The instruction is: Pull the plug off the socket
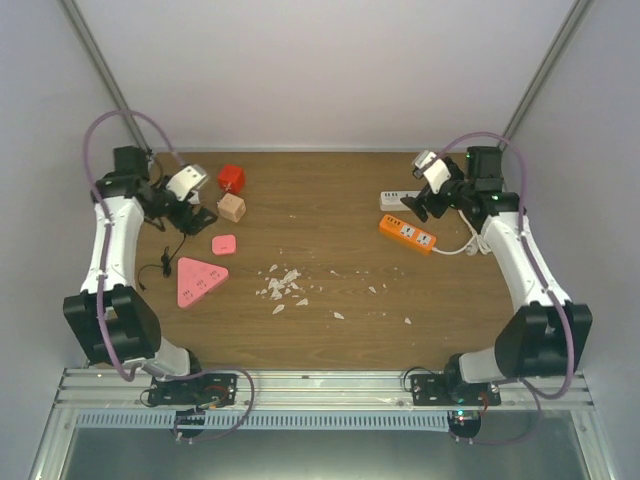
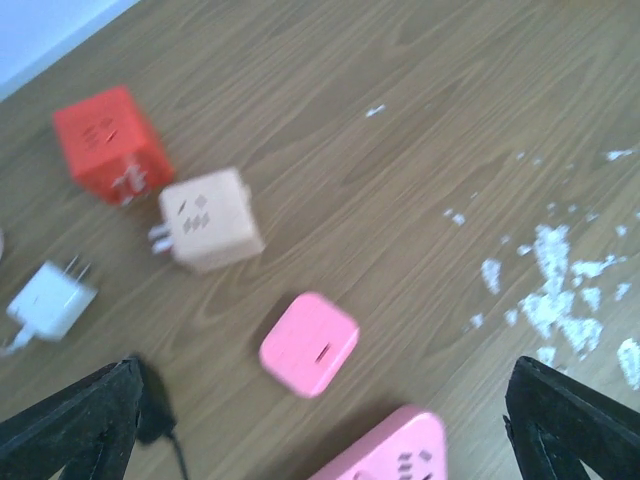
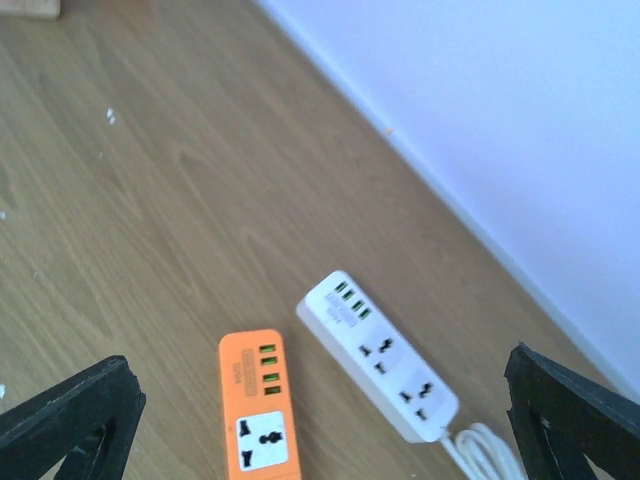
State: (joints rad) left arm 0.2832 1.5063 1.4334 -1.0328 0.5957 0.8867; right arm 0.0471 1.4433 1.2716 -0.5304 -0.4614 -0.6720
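No plug shows seated in any socket. A red cube socket (image 2: 110, 145), a beige cube socket (image 2: 208, 220) with bare prongs and a loose white plug (image 2: 50, 300) lie apart on the wood. A small pink square adapter (image 2: 308, 343) and a pink triangular socket (image 2: 385, 450) lie nearer. My left gripper (image 2: 320, 425) hangs open and empty above them; it also shows in the top view (image 1: 196, 210). My right gripper (image 3: 320, 420) is open and empty above an orange power strip (image 3: 258, 415) and a white power strip (image 3: 380, 355), whose sockets show no plug.
A black plug with its cable (image 2: 150, 405) lies by the left finger. The white strip's coiled cord (image 3: 485, 450) trails right. White crumbs (image 1: 285, 285) are scattered mid-table. White walls close in the back and sides.
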